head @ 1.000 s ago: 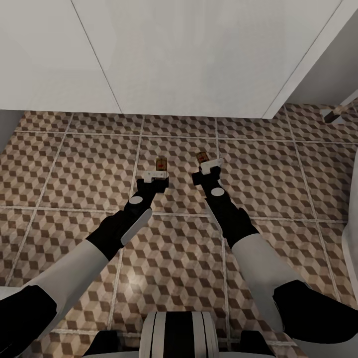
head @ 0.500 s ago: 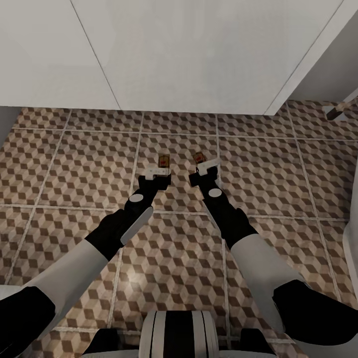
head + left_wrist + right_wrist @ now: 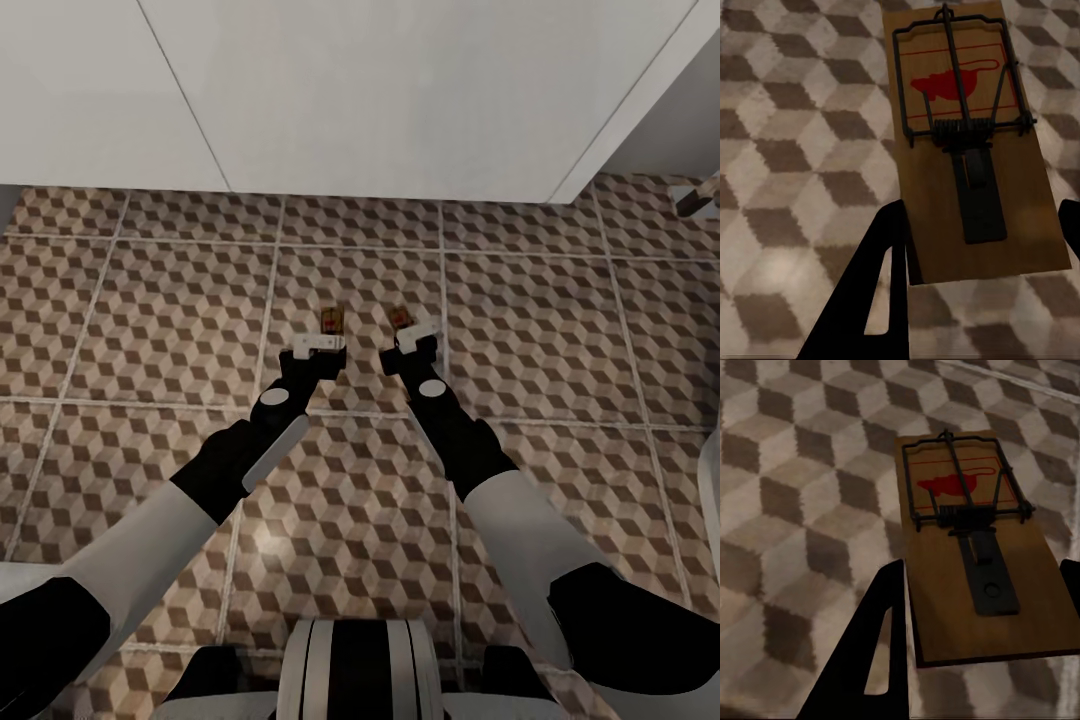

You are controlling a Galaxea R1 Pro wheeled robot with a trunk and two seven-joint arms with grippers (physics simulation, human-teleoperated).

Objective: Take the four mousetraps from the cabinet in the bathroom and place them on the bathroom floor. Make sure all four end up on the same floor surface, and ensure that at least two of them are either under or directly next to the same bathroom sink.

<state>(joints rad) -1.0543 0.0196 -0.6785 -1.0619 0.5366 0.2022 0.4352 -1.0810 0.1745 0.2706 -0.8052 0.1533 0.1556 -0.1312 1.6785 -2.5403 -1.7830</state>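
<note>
Between the fingers of each tool sits one mousetrap: the left tool [image 3: 320, 347] is clamped on the left mousetrap [image 3: 330, 322] and the right tool [image 3: 418, 334] on the right mousetrap [image 3: 401, 317], the two traps near each other side by side. Each trap is a brown wooden plate with a black wire bar and a red printed mark, held low over the bathroom floor [image 3: 150, 320] of cube-patterned tiles. Beyond them stands a white vanity front [image 3: 380, 100].
</note>
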